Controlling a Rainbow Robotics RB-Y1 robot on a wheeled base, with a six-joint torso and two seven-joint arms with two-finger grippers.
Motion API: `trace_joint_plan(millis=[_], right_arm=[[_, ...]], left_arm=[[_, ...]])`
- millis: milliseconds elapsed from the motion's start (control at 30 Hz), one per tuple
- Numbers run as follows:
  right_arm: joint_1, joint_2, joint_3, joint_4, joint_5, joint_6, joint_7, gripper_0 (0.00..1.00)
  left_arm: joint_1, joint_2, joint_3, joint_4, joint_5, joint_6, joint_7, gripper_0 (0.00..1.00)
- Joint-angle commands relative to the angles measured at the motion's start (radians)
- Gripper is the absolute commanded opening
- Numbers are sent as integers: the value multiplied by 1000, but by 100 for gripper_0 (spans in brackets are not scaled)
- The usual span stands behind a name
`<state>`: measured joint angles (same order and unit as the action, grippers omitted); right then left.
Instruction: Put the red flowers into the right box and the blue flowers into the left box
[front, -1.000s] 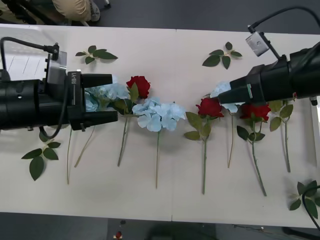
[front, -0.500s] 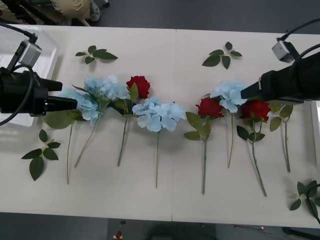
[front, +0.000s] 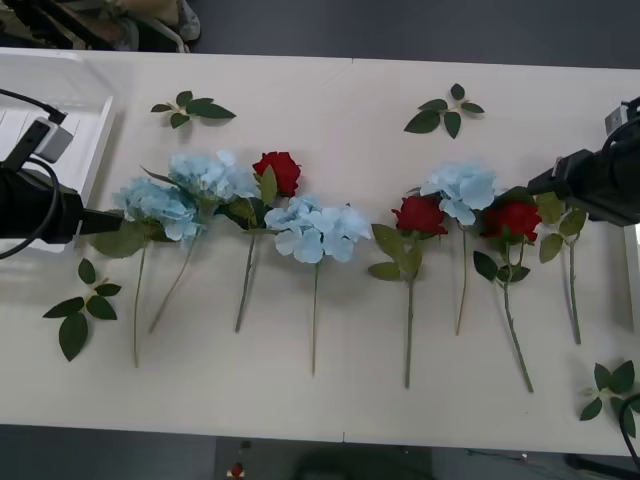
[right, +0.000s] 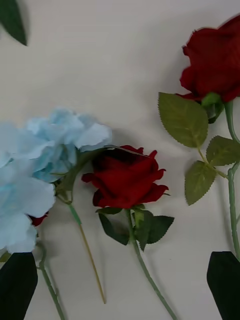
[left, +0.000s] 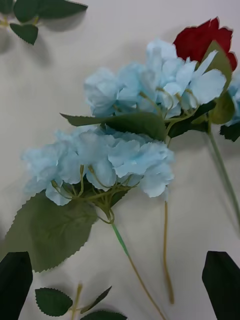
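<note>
Four red flowers (front: 278, 171) and four blue flowers (front: 318, 229) lie in a row across the middle of my front view, heads toward the top, stems toward the bottom, all flat on the white counter (front: 330, 400). At the upper left sits the left box (front: 92, 130). My left gripper (left: 120, 282) hangs at the left edge beside the outermost blue head, fingers apart. My right gripper (right: 120, 282) is at the right edge near a red bloom, fingers apart too.
</note>
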<state>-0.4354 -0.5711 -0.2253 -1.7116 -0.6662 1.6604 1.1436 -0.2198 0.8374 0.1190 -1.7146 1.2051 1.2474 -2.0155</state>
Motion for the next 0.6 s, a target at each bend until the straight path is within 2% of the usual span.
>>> trace_joint_plan(millis=[33,267,500,600], right_arm=[[-8,-38,6,59,30,-60,-4,100],[-5,-38,7,138,119,-139,24,100],[-8,-50,11,230,142,-232,54,100],[-17,-75,58,302,152,-314,76,100]], left_arm=[[-16,9,-78,9,-76,-48,72,100],[-52,9,-220,59,-217,-114,72,100],[-99,-17,-300,161,-223,-171,72,100],[-128,-49,-311,213,-233,-175,69,100]])
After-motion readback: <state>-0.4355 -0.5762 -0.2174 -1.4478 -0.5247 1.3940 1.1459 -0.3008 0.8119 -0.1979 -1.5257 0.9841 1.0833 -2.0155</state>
